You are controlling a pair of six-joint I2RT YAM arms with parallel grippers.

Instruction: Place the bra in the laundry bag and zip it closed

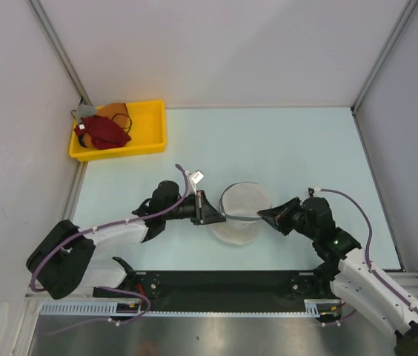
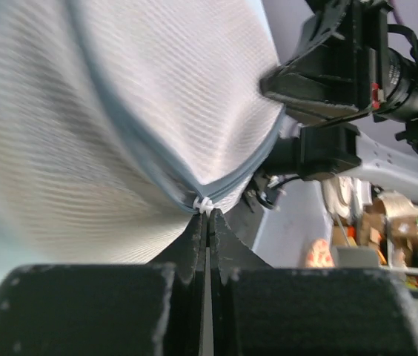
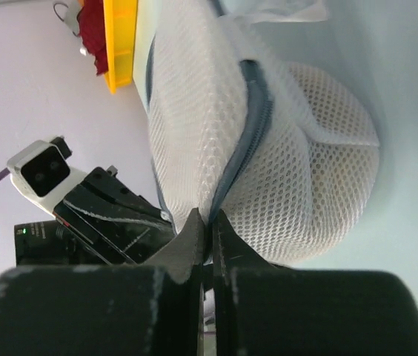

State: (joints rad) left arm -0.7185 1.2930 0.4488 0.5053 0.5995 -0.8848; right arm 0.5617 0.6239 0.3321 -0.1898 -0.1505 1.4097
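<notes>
The laundry bag (image 1: 242, 211), a round white mesh pouch with a grey-blue zip rim, stands on edge mid-table between my two grippers. At the bag's left rim my left gripper (image 1: 210, 215) is shut, pinching a small white tie (image 2: 203, 203) on the zip seam of the bag (image 2: 120, 111). From the other side, my right gripper (image 1: 262, 216) is shut on the zip seam of the bag (image 3: 305, 148), its tips (image 3: 209, 222) nipping the mesh edge. I cannot tell the bra apart in any view.
A yellow bin (image 1: 153, 122) sits at the far left of the table, holding a dark red garment (image 1: 105, 132) and other cloth pieces. White enclosure walls stand at the left, right and back. The black base rail runs along the near edge.
</notes>
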